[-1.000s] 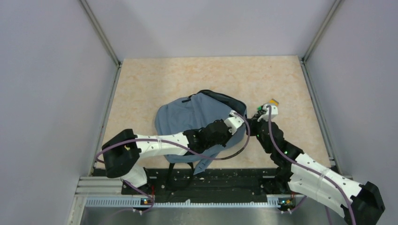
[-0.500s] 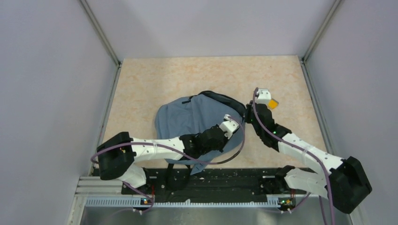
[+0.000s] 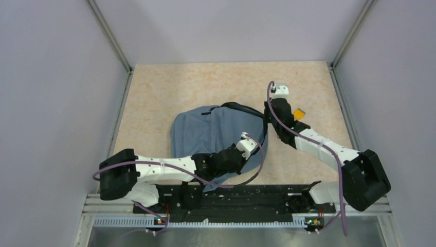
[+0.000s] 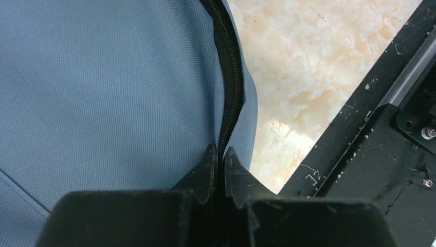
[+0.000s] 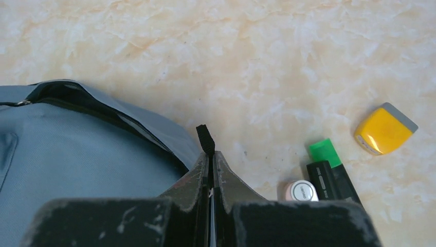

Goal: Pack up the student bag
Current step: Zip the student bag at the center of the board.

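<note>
The left gripper was closed tight, its jaws pinching the zipper track at the near right edge of the student bag. The bag lay flat in the middle of the marbled tabletop, just ahead of the arm bases. That pinch looked meant to anchor the fabric so the seam would pull taut. The right gripper was likewise clamped narrow, on a black pull tab that stuck up from between its tips at the bag's far right corner. Judged from the pairing, one arm braced while the other was to draw the zip along. Past the tab, the main compartment's mouth showed only as a dark slit. On the table to the bag's right, not yet packed, lay a green-capped marker, a small round-ended tube just beside it, and a yellow block with a grey end a little apart, all near the right arm
</note>
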### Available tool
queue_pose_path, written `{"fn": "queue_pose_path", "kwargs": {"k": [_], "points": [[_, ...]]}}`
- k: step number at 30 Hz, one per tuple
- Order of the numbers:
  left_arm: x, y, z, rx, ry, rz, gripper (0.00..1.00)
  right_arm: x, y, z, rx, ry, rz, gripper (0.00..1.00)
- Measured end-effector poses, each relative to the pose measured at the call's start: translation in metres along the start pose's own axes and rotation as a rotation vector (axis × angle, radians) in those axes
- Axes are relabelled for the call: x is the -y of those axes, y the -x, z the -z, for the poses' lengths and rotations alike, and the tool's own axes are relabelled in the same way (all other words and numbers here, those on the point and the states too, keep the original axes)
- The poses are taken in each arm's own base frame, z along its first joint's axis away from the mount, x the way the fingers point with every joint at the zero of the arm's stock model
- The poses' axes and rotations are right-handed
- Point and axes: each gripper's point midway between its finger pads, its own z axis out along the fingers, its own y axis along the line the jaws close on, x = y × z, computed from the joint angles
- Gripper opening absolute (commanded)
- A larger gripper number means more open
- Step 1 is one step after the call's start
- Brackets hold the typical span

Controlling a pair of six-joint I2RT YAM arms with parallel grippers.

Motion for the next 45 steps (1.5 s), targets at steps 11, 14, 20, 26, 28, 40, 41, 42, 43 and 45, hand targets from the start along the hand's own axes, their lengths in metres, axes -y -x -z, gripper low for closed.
{"fn": "queue_pose_path", "kwargs": {"k": [11, 14, 20, 26, 28, 40, 41, 42, 43, 45], "points": [[0.004, 0.014, 0.002, 0.014, 0.050, -0.023, 0.64, -0.009, 0.007, 0.006, 0.004, 0.070, -0.022, 0.00], [0.006, 0.046, -0.017, 0.080, 0.107, -0.030, 0.71, -0.006, 0.009, 0.014, 0.000, 0.069, -0.018, 0.00], [-0.006, 0.069, -0.046, 0.140, 0.229, -0.043, 0.74, 0.001, 0.025, 0.038, 0.033, 0.074, -0.020, 0.00], [-0.027, 0.045, -0.070, 0.083, 0.333, -0.065, 0.73, 0.004, 0.018, 0.042, 0.004, 0.065, -0.005, 0.00], [-0.029, 0.041, -0.077, 0.069, 0.355, -0.073, 0.61, 0.006, 0.017, 0.043, -0.002, 0.062, -0.004, 0.00], [-0.036, 0.024, -0.058, 0.059, 0.380, 0.000, 0.00, 0.001, 0.020, 0.049, 0.027, 0.108, -0.019, 0.00], [-0.036, 0.024, -0.052, 0.063, 0.364, 0.009, 0.00, -0.001, 0.020, 0.047, 0.026, 0.113, -0.019, 0.00], [-0.035, 0.024, -0.045, 0.070, 0.343, 0.018, 0.00, -0.003, 0.019, 0.044, 0.026, 0.118, -0.020, 0.00], [-0.034, 0.024, -0.038, 0.075, 0.318, 0.025, 0.00, -0.005, 0.018, 0.040, 0.023, 0.123, -0.019, 0.00], [-0.031, 0.022, -0.026, 0.079, 0.269, 0.034, 0.00, -0.010, 0.014, 0.032, 0.016, 0.136, -0.017, 0.00]]}}
